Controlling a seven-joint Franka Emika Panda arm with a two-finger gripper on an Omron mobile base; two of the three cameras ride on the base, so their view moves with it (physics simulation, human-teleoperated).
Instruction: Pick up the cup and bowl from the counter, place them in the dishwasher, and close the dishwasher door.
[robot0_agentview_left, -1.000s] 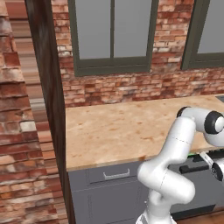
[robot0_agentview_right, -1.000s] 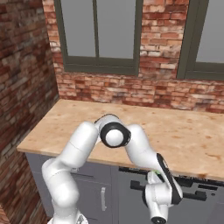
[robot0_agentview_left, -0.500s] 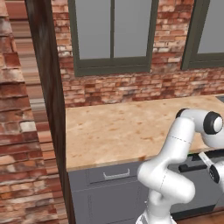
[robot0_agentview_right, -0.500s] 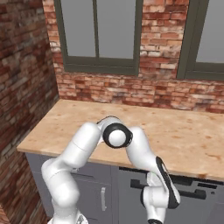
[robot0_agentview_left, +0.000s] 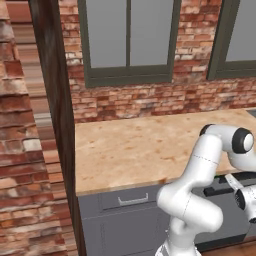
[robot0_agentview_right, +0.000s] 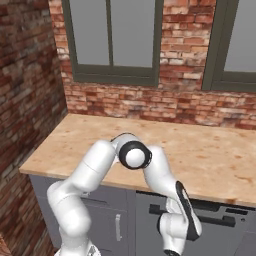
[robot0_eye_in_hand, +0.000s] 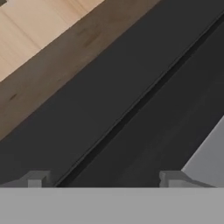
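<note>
While low against the cabinet front, well below the wide tan surface (robot0_agentview_left: 145, 145), works at the dishwasher (robot0_agentview_right: 200, 225) under the right part of that surface. Dark grey dishwasher door (robot0_agentview_right: 205, 235) stands upright and looks closed or very nearly so, with its black bar handle (robot0_agentview_right: 205, 217) crossing just behind the white wrist. Lighter grey drawer (robot0_agentview_left: 132, 200) with silver handle sits to the left, well apart. Gripper (robot0_eye_in_hand: 105, 179) points close at the dark panel; fingers (robot0_eye_in_hand: 37, 178) spread wide, holding nothing, a dark seam running diagonally between them and a strip of tan wood at the upper left of the hand view. No green cup or beige bowl on the stretch of surface in either base view; presumably already inside, though that cannot be told.

Risks from here, as judgement: leaving the door ajar if the push stops short; catching a finger tip on the handle bar or seam while pulling away, tugging the door back open; scraping the panel when lifting the arm.
</note>
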